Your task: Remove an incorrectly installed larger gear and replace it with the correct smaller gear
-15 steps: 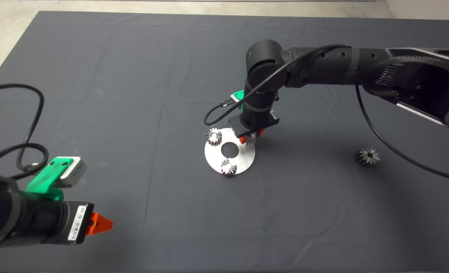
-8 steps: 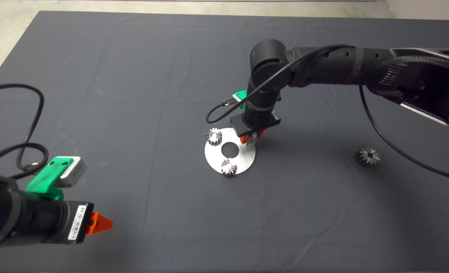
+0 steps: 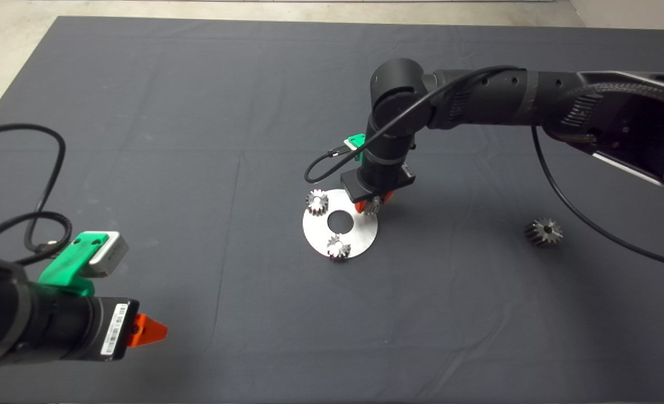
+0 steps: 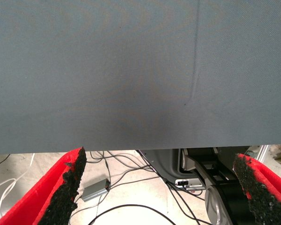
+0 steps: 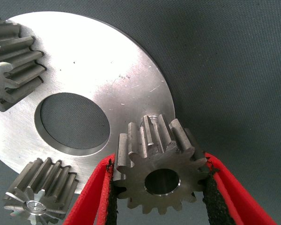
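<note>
Round steel plate on the mat, carrying two small gears plus the smaller gear at its edge. Right gripper there, clamped on the smaller gear; larger gear alone, well apart. Left gripper parked lower left, fingers spread, holding nothing.

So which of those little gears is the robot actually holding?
The smaller gear at the disc's edge, pinched in the right gripper; the other two small gears sit untouched.
</note>
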You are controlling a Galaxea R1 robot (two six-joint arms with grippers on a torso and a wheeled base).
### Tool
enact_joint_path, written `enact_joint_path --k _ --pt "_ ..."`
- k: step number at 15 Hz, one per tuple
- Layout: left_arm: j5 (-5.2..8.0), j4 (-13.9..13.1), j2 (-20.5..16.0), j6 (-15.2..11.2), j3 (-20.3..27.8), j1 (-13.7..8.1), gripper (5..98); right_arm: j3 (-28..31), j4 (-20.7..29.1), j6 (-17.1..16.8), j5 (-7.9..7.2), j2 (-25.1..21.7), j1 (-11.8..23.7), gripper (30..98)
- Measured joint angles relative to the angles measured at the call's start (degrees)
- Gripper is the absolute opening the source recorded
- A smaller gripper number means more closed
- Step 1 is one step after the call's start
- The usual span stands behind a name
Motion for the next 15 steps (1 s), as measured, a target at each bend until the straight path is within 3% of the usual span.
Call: enact_joint_path --k 5,12,15 --pt "0.0 0.2 0.0 0.0 0.0 0.0 79.4 0.0 -0.02 -0.04 0.2 0.06 -0.11 43.4" --pt "0.0 0.44 0.0 0.0 0.0 0.0 79.4 -0.05 -0.07 -1.55 0.23 0.16 -0.44 44.0" --pt "0.0 0.46 0.0 0.01 0.0 0.0 79.4 -0.27 -0.05 -2.06 0.43 0.15 -0.41 48.6"
